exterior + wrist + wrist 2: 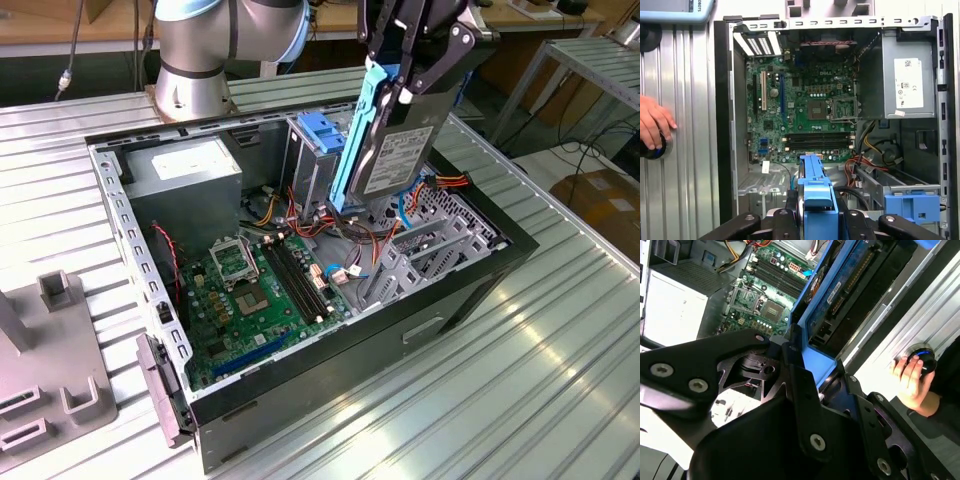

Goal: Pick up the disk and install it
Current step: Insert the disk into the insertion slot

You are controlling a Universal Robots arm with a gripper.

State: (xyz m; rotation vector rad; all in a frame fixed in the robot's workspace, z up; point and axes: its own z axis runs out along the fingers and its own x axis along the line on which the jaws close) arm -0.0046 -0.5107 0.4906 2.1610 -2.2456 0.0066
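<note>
The gripper (412, 75) is clamped on the upper end of the disk (400, 150), which hangs on edge and tilted above the open computer case (400, 330), close beside the drive cage (318, 135) with its blue plastic top. The disk looks rigid and dense, heavy for its size. Its metal body should not flex, but it is smooth enough to slip, and the circuit board (852, 275) on its underside would likely suffer from a knock. A firm hold near the blue rails (352, 150) seems soundest. Inside the case lie the motherboard (260, 290), the grey power supply box (185, 175) and loose red and orange cables (300, 215). A person's hand (652, 125) rests on a round control beside the case.
</note>
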